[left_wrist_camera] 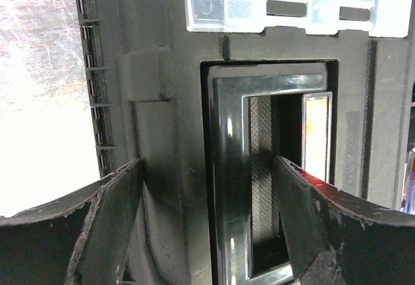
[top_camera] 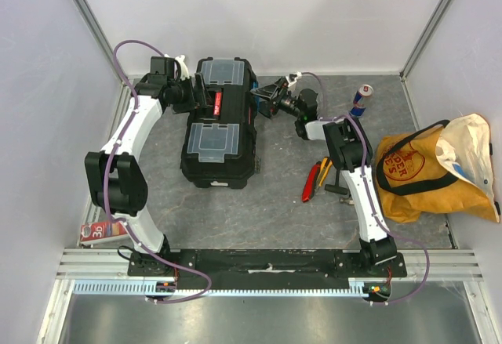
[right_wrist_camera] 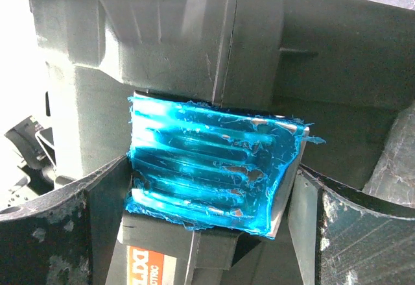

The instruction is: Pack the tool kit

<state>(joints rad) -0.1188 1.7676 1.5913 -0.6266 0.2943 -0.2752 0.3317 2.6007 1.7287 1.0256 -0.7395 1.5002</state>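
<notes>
Top external view showed your toolbox [top_camera: 220, 124] shut, left of centre; hand tools [top_camera: 315, 179] lay outside it, to its right. Your left gripper [left_wrist_camera: 207, 181] stood spread astride the handle [left_wrist_camera: 227, 168]. Your right gripper [right_wrist_camera: 207, 187] gaped around the blue latch [right_wrist_camera: 207, 168], apparently without clamping it.

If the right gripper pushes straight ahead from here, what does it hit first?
The scuffed blue plastic latch on the side of the large black plastic toolbox, dead ahead between the open fingers of the right gripper; it looks close, though depth is unclear.
</notes>
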